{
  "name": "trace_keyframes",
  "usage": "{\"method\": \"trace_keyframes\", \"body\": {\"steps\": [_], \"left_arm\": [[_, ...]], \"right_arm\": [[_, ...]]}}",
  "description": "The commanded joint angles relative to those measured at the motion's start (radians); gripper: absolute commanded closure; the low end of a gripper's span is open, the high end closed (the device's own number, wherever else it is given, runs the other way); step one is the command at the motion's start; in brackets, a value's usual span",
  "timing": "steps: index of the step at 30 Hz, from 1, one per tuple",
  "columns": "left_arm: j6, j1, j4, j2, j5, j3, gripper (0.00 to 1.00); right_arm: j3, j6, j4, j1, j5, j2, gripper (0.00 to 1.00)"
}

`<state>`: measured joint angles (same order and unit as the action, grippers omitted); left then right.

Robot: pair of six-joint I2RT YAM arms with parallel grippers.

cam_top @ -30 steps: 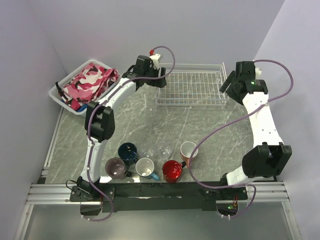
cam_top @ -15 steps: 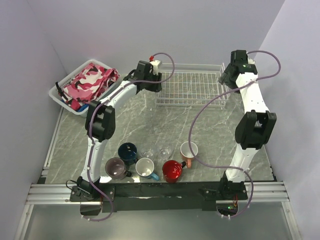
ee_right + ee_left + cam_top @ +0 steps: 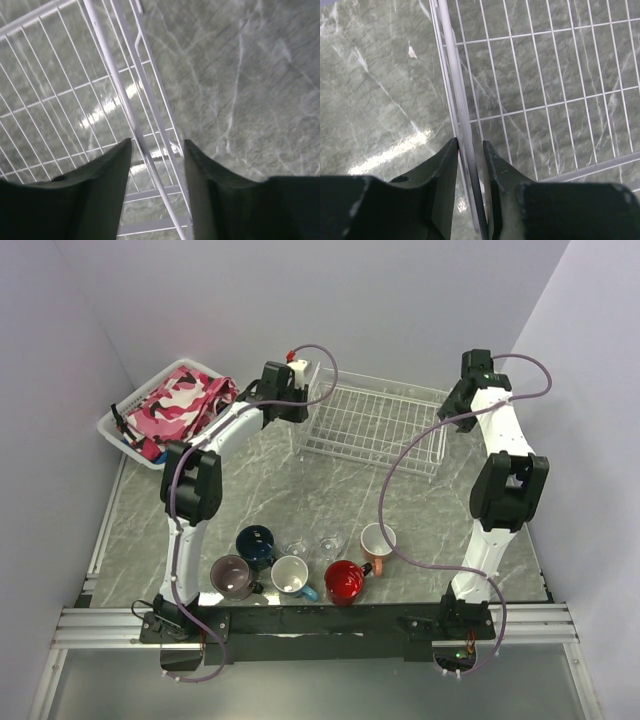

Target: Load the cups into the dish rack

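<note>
Skewed since earlier, the dish rack (image 3: 370, 425) is pinched by the left gripper (image 3: 470, 146), straddled by the right gripper's (image 3: 157, 146) spread jaws; no cups (image 3: 290, 575) are loaded.

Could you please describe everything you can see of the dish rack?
The dish rack is a white wire grid, rectangular with low sides and a thicker rim, holding nothing. It sits at the far side of the table, skewed to its edge. The left gripper pinches its left rim; the right gripper straddles the right rim, jaws apart.
</note>
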<state>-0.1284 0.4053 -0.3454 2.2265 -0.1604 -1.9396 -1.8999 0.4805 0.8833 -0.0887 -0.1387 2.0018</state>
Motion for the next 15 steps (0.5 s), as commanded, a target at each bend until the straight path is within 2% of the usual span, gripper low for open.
{"method": "trace_keyframes", "body": {"steps": [1,7,15], "left_arm": [[0.036,-0.016,-0.075,-0.089,-0.068,0.062,0.74],[0.078,-0.06,-0.171,-0.197,-0.142,0.131,0.77],[0.211,-0.16,-0.331,-0.445,-0.238,0.39,0.79]], "right_arm": [[0.024,-0.011,-0.03,0.014,0.083,-0.001,0.53],[0.045,-0.016,-0.043,0.046,0.135,-0.003,0.65],[0.082,-0.026,-0.058,0.136,0.197,-0.012,0.68]]}}
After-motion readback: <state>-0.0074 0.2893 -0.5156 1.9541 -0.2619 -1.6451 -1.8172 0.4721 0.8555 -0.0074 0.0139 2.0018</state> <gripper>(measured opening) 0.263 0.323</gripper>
